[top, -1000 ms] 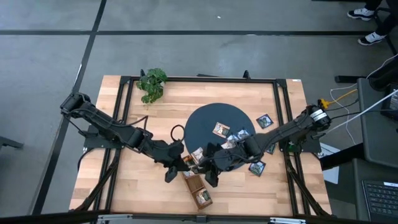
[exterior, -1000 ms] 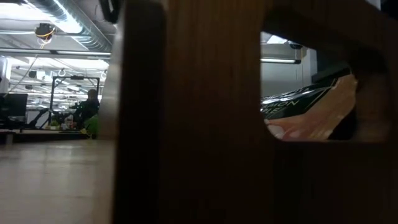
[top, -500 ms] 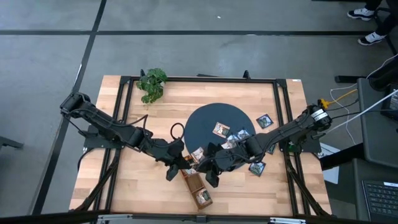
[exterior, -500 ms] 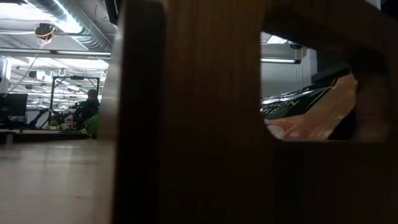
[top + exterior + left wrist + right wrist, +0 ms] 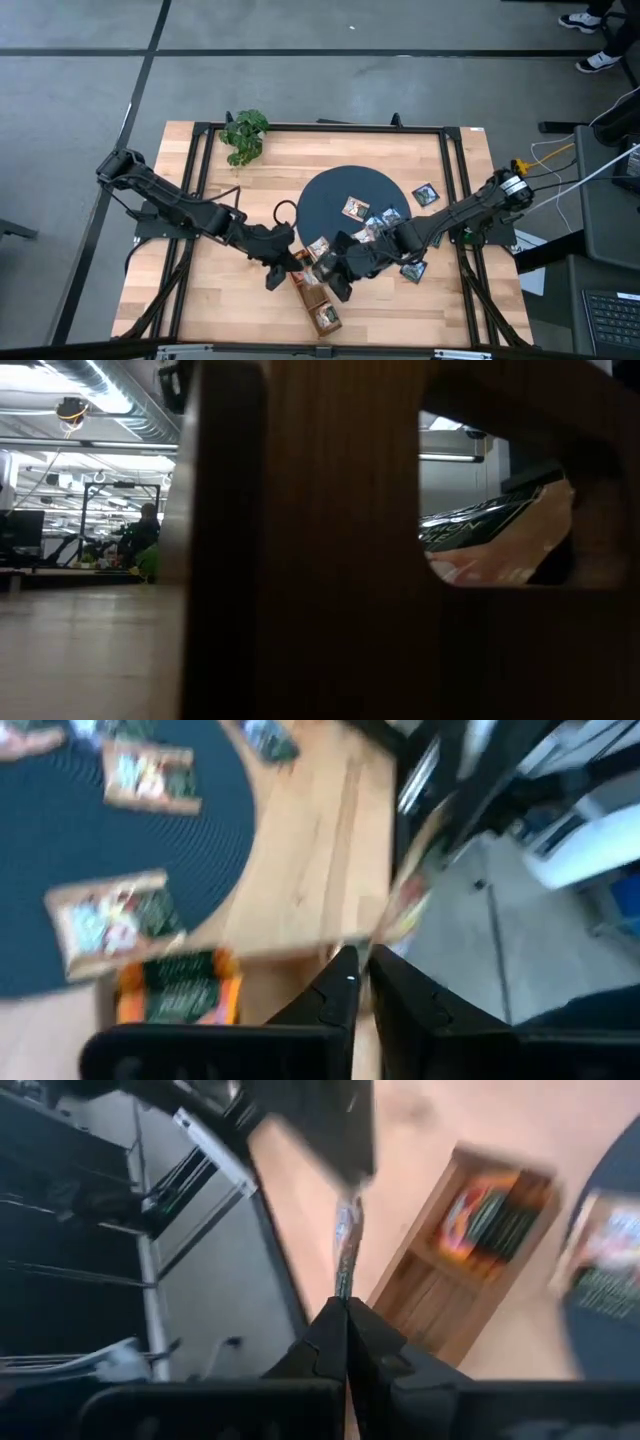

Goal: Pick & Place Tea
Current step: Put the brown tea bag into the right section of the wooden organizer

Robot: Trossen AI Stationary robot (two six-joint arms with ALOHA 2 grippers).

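Both grippers meet above the table's near middle, over the far end of the brown tray (image 5: 316,302). Between them a tea sachet (image 5: 346,1250) stands edge-on. My right gripper (image 5: 346,1312) is shut on one end and my left gripper (image 5: 360,960) is on the other. An orange sachet (image 5: 180,992) lies in the tray. More sachets (image 5: 355,208) lie on the round dark mat (image 5: 340,190), and three (image 5: 425,194) lie on the wood to its right. My left gripper has the sachet's end (image 5: 346,1198) between its two fingers, which stand almost together and slant down from the table's left. The sachet is clear of the table. My right gripper pinches the sachet's opposite edge (image 5: 346,1288) between its two fingertips, slanting down from the table's right. The sachet stands edge-on between the fingers, lifted above the tray.
A green leafy plant (image 5: 244,133) sits at the far left of the table. In the low view the tray's wooden wall (image 5: 300,560) fills the picture, with a dark printed sachet (image 5: 485,525) visible through its cut-out. Bare wood lies left of the mat.
My right gripper has rolled about its own axis and shut on the sachet held up by my left gripper. Both hands have stayed over the tray's far end.
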